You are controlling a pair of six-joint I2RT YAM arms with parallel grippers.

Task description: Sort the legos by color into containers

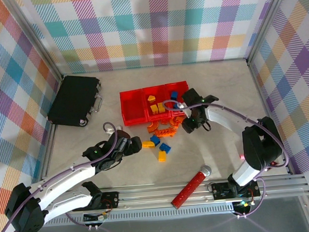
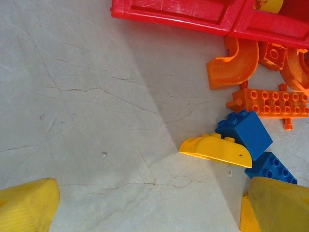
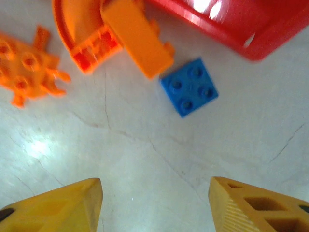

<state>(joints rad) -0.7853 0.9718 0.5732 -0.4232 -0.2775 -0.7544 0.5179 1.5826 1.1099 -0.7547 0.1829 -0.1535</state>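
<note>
The containers (image 1: 133, 117) are three joined red bins at mid-table; the middle bin holds yellow pieces and the right one a blue piece. Loose legos lie in front of them: orange arches and a plate (image 1: 163, 128), blue bricks (image 1: 155, 140) and yellow ones (image 1: 161, 156). My left gripper (image 1: 135, 145) is open just left of this pile, with a yellow curved lego (image 2: 216, 150) and a blue brick (image 2: 244, 133) ahead of its fingers. My right gripper (image 3: 157, 203) is open over bare table, near a flat blue lego (image 3: 189, 87) and an orange arch (image 3: 82, 38) beside the container wall (image 3: 241, 24).
A flat black case (image 1: 75, 100) lies at the back left. A long red cylinder with a silver ball end (image 1: 191, 186) rests near the front rail. Checkered walls enclose the table on three sides.
</note>
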